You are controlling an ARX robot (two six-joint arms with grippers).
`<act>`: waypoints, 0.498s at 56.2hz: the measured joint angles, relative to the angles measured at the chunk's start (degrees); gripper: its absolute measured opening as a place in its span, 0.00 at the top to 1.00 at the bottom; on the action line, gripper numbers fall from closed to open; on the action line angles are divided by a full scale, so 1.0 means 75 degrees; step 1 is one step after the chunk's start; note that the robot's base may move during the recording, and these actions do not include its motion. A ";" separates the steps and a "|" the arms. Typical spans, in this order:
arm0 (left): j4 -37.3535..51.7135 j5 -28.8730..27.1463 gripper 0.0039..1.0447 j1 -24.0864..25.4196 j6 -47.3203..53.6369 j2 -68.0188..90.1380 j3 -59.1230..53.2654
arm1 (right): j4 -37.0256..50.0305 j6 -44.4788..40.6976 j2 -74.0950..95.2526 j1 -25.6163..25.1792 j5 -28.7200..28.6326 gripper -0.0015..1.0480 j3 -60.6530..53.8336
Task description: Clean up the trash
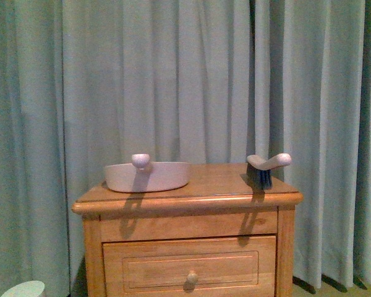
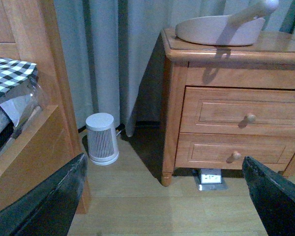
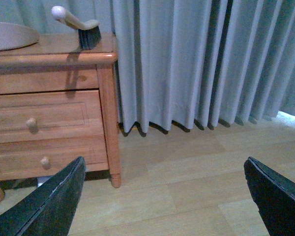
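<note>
Left wrist view alone: checked bedding [image 2: 10, 73]; left end effector [image 2: 163, 158] spread.

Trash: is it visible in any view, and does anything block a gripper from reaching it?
No view shows any trash, so blockage cannot be judged. The left gripper and right gripper hang open and empty over the floor; the nightstand carries a dustpan and a brush.
</note>
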 joint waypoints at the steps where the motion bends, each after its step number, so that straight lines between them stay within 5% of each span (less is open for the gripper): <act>1: 0.0000 0.0000 0.07 0.0000 0.0000 0.0000 0.0000 | 0.0000 0.0000 0.0000 0.0000 0.0000 0.07 0.0000; 28: 0.0000 0.0000 0.07 0.0000 0.0000 0.0000 0.0000 | 0.0000 0.0000 0.0000 0.0000 0.0000 0.07 0.0000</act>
